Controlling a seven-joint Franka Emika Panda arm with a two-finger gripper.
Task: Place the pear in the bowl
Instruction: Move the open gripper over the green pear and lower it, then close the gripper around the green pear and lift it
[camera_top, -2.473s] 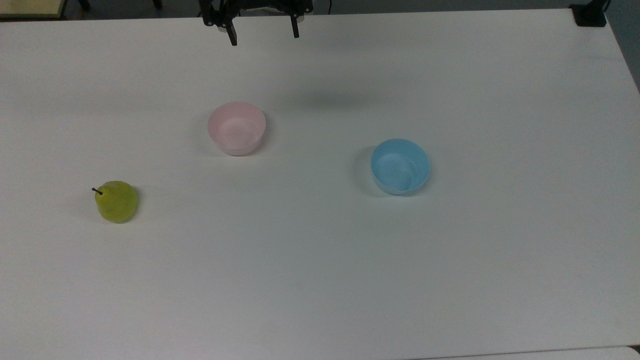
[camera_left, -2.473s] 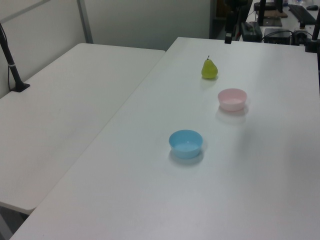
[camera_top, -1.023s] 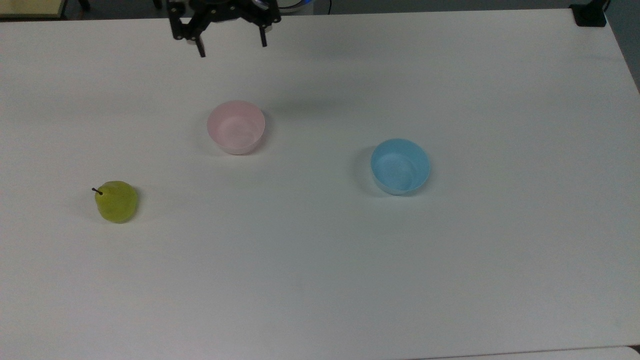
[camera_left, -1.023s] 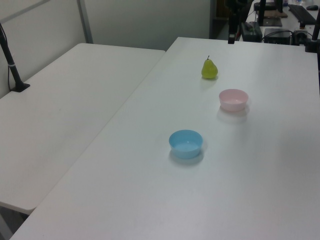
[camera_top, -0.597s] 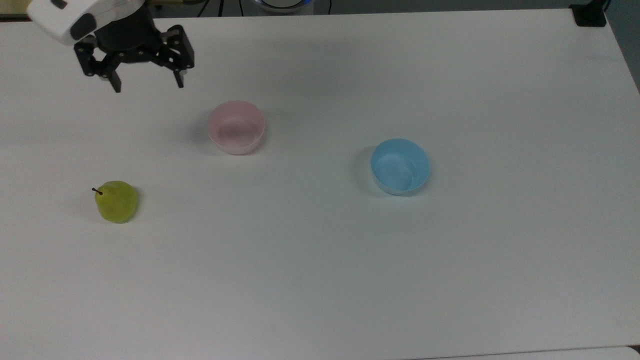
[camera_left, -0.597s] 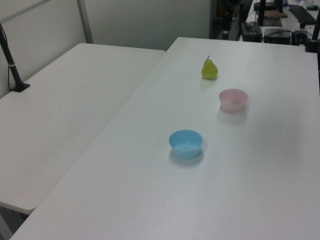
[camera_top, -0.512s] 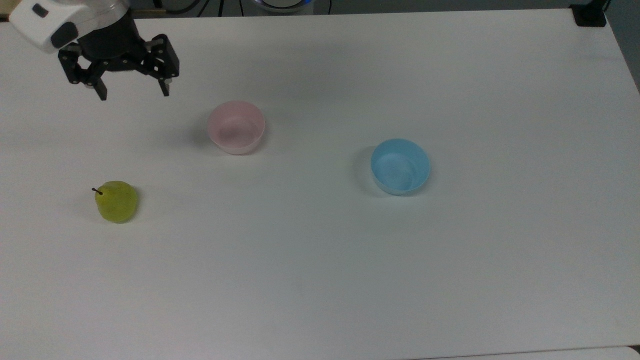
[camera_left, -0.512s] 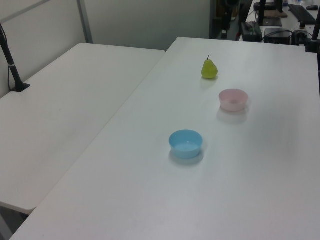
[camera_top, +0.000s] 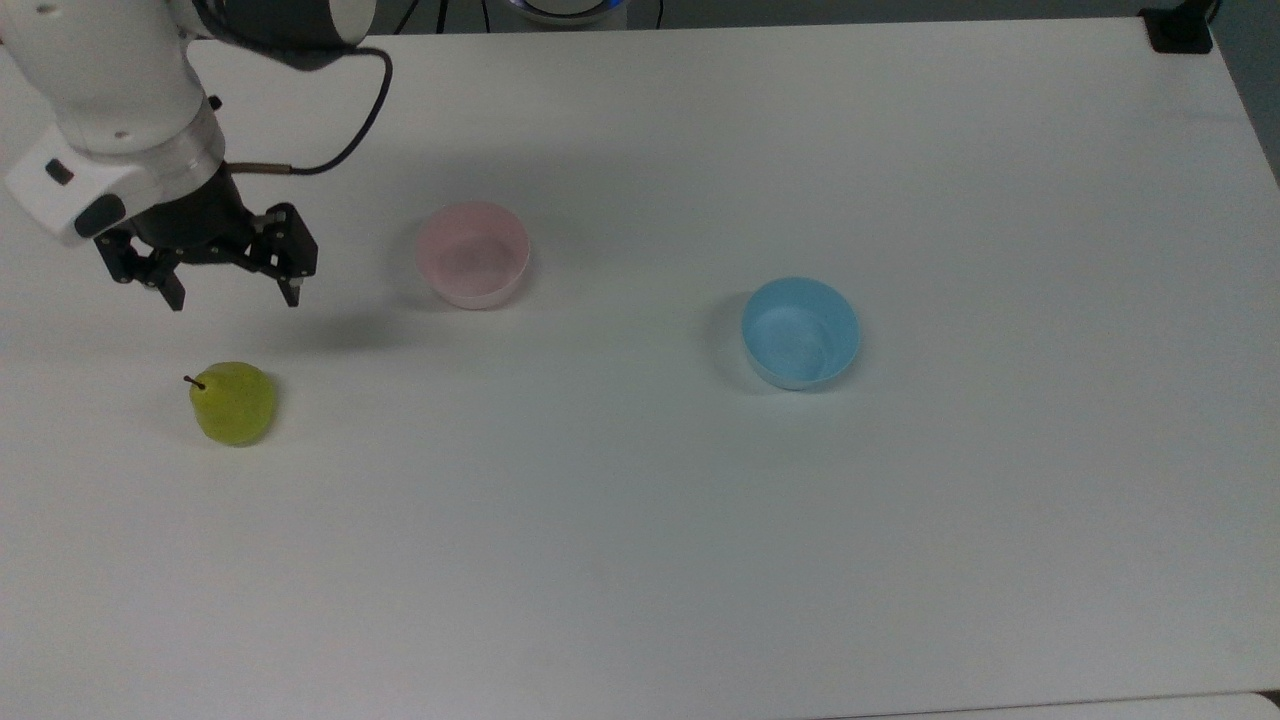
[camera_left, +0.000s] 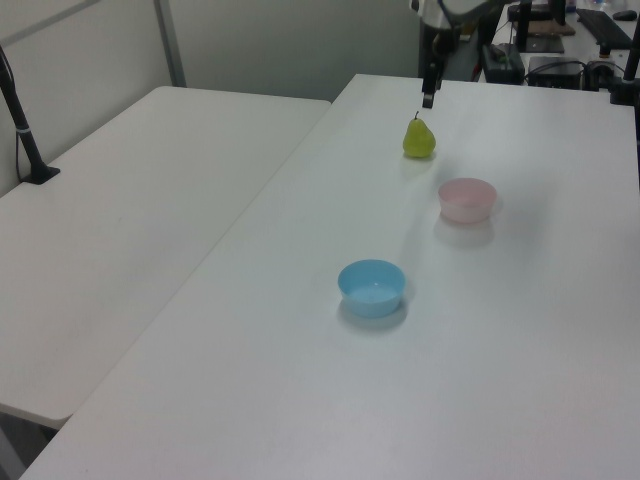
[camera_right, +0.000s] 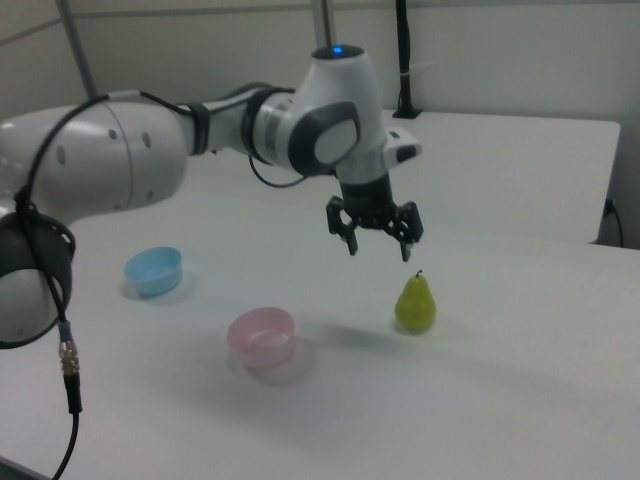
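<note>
Gripper (camera_top: 233, 297) hangs with fingers apart, empty, above and just beside the small yellow-green pear (camera_top: 233, 403), which stands upright on the white table (camera_top: 640, 550), well apart from the pale pink plastic bowl (camera_top: 472, 255). Pear looks light, smooth, likely slippery: grip the wide lower belly, not the stem.

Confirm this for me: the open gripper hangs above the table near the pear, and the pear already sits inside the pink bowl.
Not quite. The pear stands on the table, apart from the pink bowl, as the right view shows. The rest holds: the open gripper hangs above the table near the pear.
</note>
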